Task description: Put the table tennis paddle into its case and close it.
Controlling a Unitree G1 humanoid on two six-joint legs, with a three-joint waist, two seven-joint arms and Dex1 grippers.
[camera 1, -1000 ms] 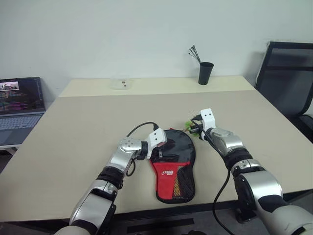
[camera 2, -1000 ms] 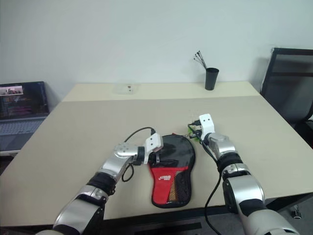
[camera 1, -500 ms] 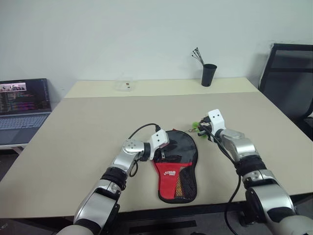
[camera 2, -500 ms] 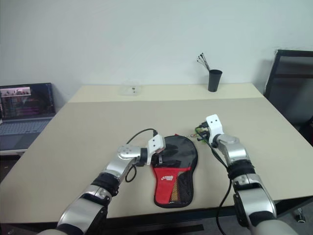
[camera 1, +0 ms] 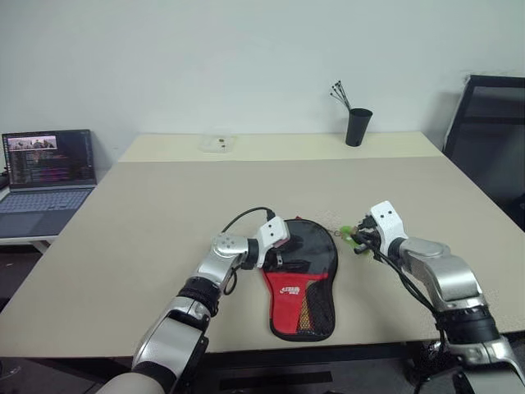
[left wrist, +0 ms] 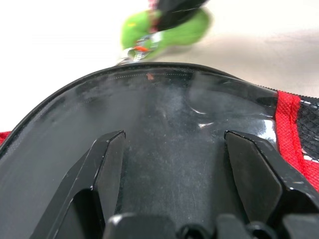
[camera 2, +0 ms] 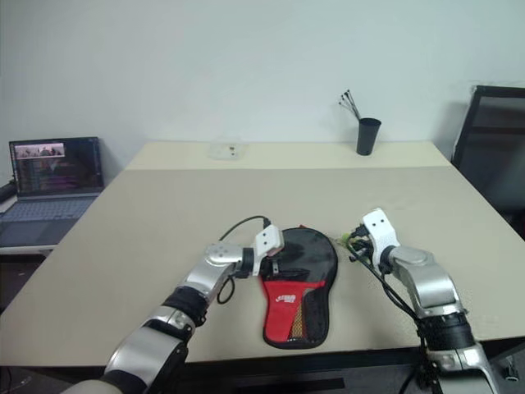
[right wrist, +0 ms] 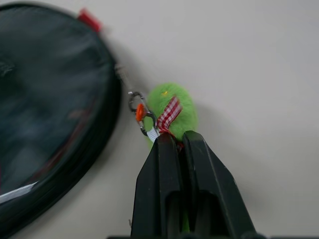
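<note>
The case (camera 1: pixel 302 279) lay flat on the table (camera 1: pixel 164 213). The left gripper (left wrist: pixel 174 149) rested spread wide over its round black end, while the right gripper (right wrist: pixel 177 142) was pinched closed on a green fuzzy charm (right wrist: pixel 172 107) beside the rim

Black-and-red case (camera 1: pixel 302 279), flat on table

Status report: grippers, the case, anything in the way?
Left gripper open, fingers on the case. Right gripper shut on green fuzzy zipper charm. Nothing in the way.
</note>
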